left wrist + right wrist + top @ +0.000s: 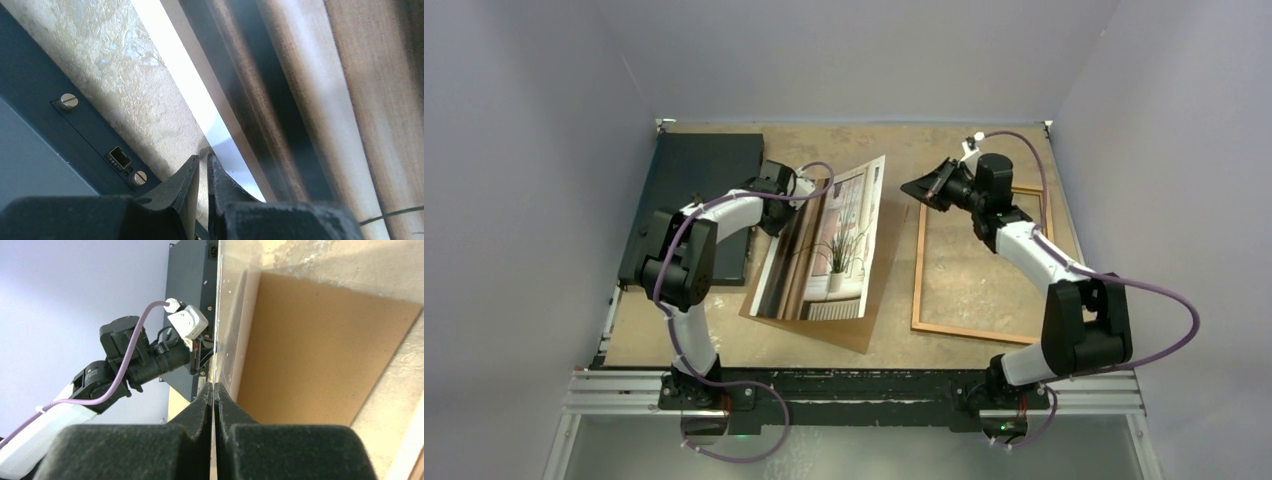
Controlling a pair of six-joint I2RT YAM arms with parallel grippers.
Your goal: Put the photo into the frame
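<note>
Photo (pixel 829 240) tilts up, left gripper at its far-left edge; frame (pixel 918 270) lies rightward — beyond closed right gripper (pixel 911 187).

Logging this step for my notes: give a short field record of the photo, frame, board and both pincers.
photo: raised and tilted over the backing board
backing board: lying flat beneath the photo
frame: lying flat to the right, no photo inside
left pincer: nearly shut at the photo's edge, empty
right pincer: shut; what it grips is unclear
</note>
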